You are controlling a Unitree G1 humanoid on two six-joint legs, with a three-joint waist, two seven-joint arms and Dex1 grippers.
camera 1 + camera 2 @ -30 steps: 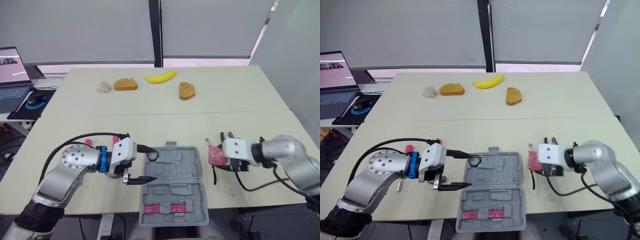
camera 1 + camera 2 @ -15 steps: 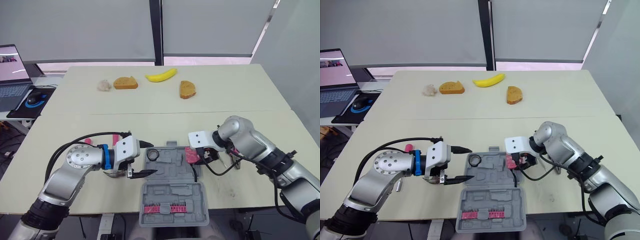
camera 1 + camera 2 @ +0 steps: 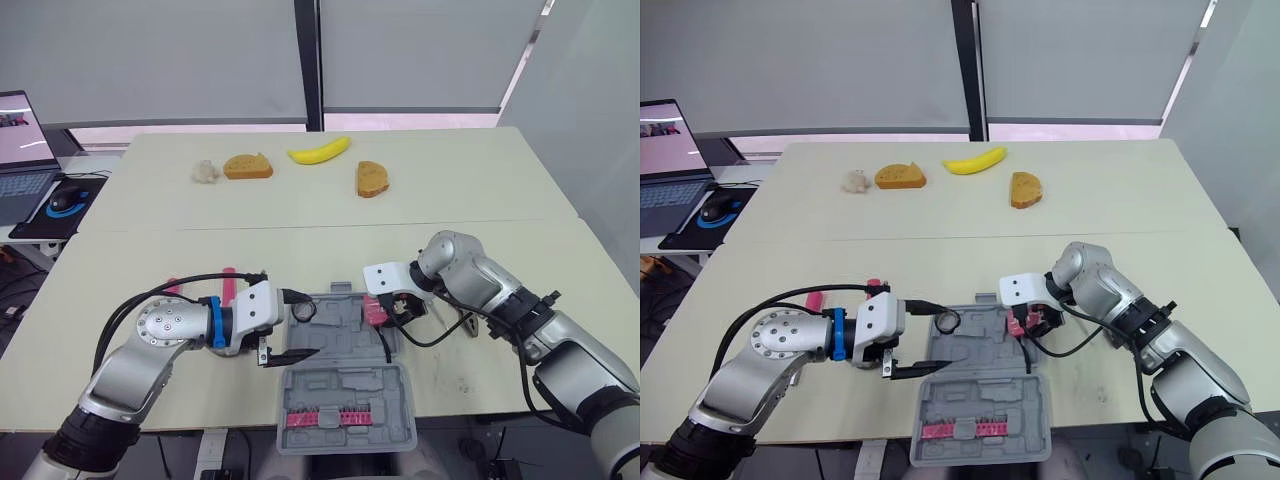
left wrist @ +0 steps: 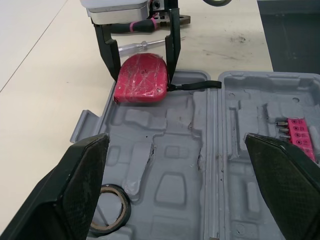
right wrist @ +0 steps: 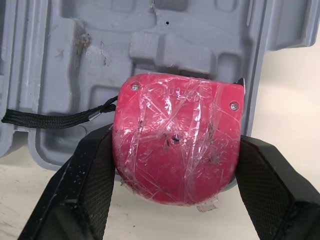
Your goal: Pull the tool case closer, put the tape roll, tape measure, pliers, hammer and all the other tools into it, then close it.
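From the head: has brought the red tape measure [image 3: 374, 308] further over the tool case [image 3: 345, 385] since half a second ago, right fingers [image 3: 393, 312] clamped on it at the far-right rim. Holds left fingers [image 3: 290, 356] wide apart, empty, tape roll [image 3: 303, 311] just beside one, in the tray. From the left wrist: probably pliers [image 4: 135, 27] on open tabletop [image 4: 40, 100] beyond the rim. From the right wrist: pinched on both flanks above the rim.
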